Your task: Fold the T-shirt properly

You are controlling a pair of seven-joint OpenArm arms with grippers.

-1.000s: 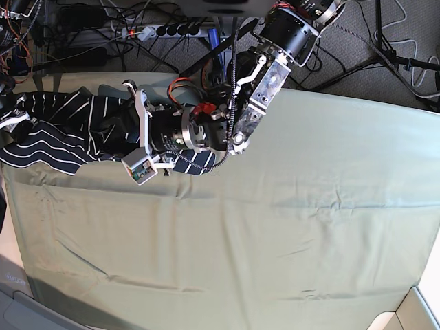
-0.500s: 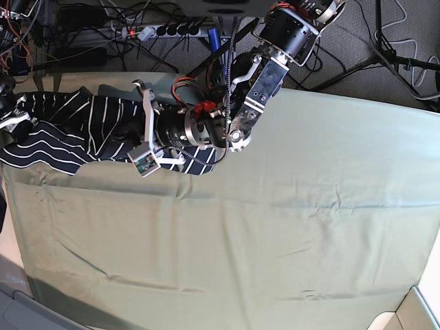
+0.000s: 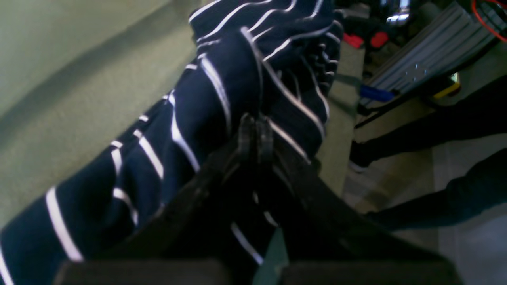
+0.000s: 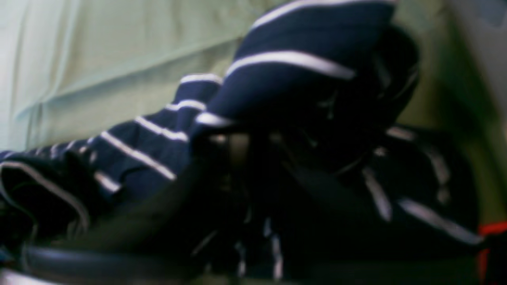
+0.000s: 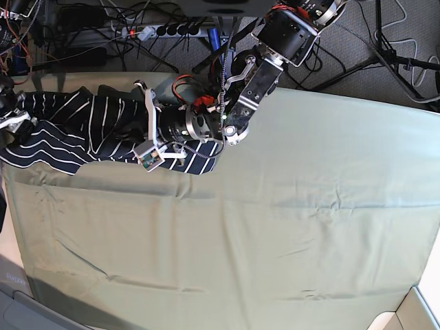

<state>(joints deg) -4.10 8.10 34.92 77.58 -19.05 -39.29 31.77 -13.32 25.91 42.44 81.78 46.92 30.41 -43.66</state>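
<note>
The T-shirt (image 5: 62, 130), dark navy with thin white stripes, lies bunched in a long strip along the left part of the table's back edge. My left gripper (image 5: 128, 130) reaches left into it from the middle of the back. In the left wrist view the left gripper (image 3: 255, 132) is shut on a fold of the T-shirt (image 3: 190, 118). My right gripper (image 5: 9, 117) is at the shirt's far left end. The right wrist view is blurred. There the right gripper (image 4: 233, 146) looks shut under a raised fold of the T-shirt (image 4: 309, 79).
A plain pale green cloth (image 5: 275, 234) covers the whole table. Cables and a power strip (image 5: 158, 31) lie behind the back edge. Tripod legs (image 5: 392, 55) stand at the back right. Dark-trousered legs (image 3: 435, 130) stand beyond the table edge.
My left arm has moved down a little. The right gripper has stayed at the far left.
</note>
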